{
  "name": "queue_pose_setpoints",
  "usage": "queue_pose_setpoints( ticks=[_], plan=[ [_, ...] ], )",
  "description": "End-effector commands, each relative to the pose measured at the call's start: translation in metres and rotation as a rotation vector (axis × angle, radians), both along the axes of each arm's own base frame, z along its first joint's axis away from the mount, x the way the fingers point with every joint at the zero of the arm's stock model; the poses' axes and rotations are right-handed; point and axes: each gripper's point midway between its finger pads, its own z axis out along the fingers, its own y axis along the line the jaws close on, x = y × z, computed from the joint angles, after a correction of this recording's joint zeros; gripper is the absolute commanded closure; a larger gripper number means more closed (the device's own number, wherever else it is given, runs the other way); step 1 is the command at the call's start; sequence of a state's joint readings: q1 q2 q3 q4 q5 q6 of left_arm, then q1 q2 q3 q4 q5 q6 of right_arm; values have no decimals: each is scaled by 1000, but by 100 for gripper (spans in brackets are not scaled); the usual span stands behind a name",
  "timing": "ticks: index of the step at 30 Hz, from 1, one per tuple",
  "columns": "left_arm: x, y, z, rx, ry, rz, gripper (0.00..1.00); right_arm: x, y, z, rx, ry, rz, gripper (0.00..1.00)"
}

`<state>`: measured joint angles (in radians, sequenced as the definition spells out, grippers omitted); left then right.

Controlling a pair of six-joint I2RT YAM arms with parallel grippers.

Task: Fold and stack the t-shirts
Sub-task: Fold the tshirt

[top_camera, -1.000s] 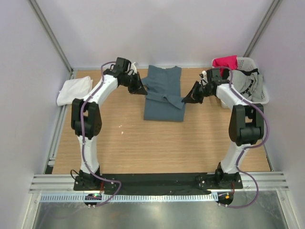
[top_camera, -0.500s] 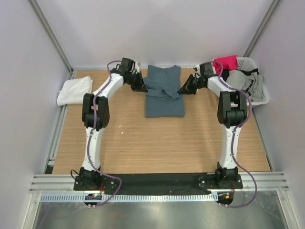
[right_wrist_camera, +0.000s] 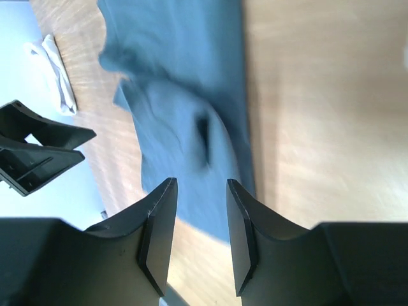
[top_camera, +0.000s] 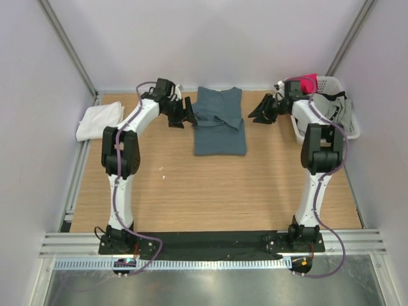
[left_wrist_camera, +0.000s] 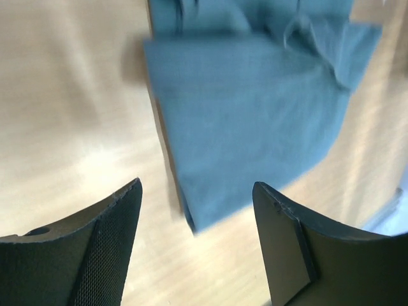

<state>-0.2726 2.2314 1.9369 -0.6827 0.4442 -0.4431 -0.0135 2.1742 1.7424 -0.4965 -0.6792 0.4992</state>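
The slate-blue t-shirt (top_camera: 220,124) lies folded into a rectangle at the back middle of the table, with a sleeve flap across its upper part. It fills the top of the left wrist view (left_wrist_camera: 255,108) and shows in the right wrist view (right_wrist_camera: 178,95). A white t-shirt (top_camera: 100,120) lies folded at the back left. My left gripper (top_camera: 186,113) hovers just left of the blue shirt, open and empty (left_wrist_camera: 196,185). Just right of the shirt, my right gripper (top_camera: 257,115) is open and empty too (right_wrist_camera: 201,181).
A white laundry basket (top_camera: 352,131) stands at the back right with grey and pink clothes in it, close behind the right arm. Metal frame posts and grey walls close in the table's back and sides. Bare wood lies in front of the blue shirt.
Both grippers held the blue shirt's edge and carried it back over itself. They have now opened, let it go and drawn slightly outward to either side.
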Motion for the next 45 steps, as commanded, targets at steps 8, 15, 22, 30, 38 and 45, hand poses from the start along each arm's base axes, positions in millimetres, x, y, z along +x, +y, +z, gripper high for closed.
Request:
queue_pose_setpoints(
  ticks=[8, 15, 22, 30, 38, 45],
  plan=[
    [-82, -9, -8, -177, 236, -32, 28, -125, 0, -28, 112, 268, 61, 56],
    [-89, -12, -39, -198, 324, 1, 29, -119, 8, -41, 142, 296, 55, 56],
    [-84, -19, -52, -194, 335, -3, 29, -108, 16, -48, 142, 293, 58, 54],
    [-80, -25, -65, -185, 347, -5, 30, -114, 39, -60, 128, 312, 107, 52],
    [-89, -31, -70, -190, 377, -16, 39, -119, 51, -72, 116, 337, 130, 53],
    [-96, -34, -72, -213, 410, -14, 64, -119, 48, -71, 101, 324, 132, 58]
  ],
)
